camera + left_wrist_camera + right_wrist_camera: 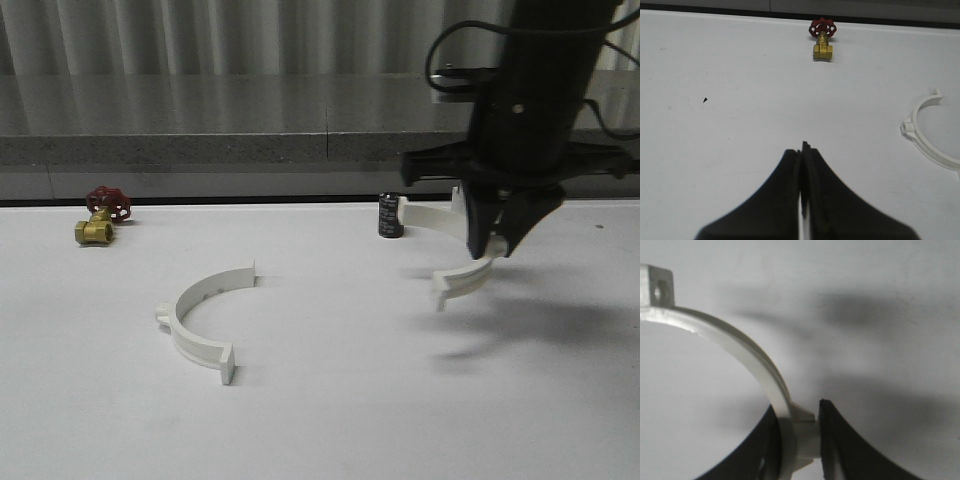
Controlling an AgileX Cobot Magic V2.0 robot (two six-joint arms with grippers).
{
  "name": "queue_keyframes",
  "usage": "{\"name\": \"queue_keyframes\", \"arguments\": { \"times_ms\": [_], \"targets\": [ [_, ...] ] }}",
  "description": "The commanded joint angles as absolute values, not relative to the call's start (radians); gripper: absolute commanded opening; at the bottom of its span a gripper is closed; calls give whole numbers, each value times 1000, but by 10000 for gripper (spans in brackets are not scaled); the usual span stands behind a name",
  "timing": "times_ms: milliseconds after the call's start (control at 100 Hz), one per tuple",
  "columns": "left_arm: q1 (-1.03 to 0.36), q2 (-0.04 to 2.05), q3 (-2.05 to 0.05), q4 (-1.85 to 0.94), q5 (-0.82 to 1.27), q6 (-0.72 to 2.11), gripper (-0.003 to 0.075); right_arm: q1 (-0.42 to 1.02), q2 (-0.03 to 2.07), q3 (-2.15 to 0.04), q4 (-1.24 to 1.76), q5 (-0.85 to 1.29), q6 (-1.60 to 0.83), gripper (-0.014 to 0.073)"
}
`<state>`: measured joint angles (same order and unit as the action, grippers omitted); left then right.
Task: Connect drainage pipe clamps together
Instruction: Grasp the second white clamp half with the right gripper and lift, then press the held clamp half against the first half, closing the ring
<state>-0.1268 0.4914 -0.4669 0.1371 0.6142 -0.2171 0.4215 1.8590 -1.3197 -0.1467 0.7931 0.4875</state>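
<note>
One white half-ring clamp (183, 325) lies flat on the table left of centre, its opening facing right. Its curve also shows in the left wrist view (907, 129). My right gripper (495, 245) holds the second clamp (430, 215) at the right of the table. A shadow lies on the table beneath this clamp. In the right wrist view the black fingers (840, 440) pinch the band at its outer lug, and the clamp (740, 342) arcs away to a tab with a hole. My left gripper (802, 147) is shut with nothing between its fingers, over bare table.
A brass valve with a red handwheel (100, 215) sits at the far left near the back edge. A small black cylinder (390, 215) stands just beside the held clamp's far end. A grey ledge runs behind the white table (330, 420).
</note>
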Motion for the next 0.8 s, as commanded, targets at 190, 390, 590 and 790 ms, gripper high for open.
{"name": "queue_keyframes", "arguments": {
  "times_ms": [190, 390, 590, 790],
  "targets": [
    [-125, 493, -494, 139, 547, -216, -21, 592, 1880, -1352, -232, 648, 751, -14],
    [-125, 493, -494, 139, 547, -216, -21, 643, 1970, -1417, -232, 659, 792, -14],
    [-125, 493, -494, 139, 547, -216, -21, 683, 2029, -1505, -232, 692, 815, -14],
    [-125, 493, -494, 139, 547, -216, -21, 696, 2065, -1549, -232, 705, 826, -14]
  ]
}}
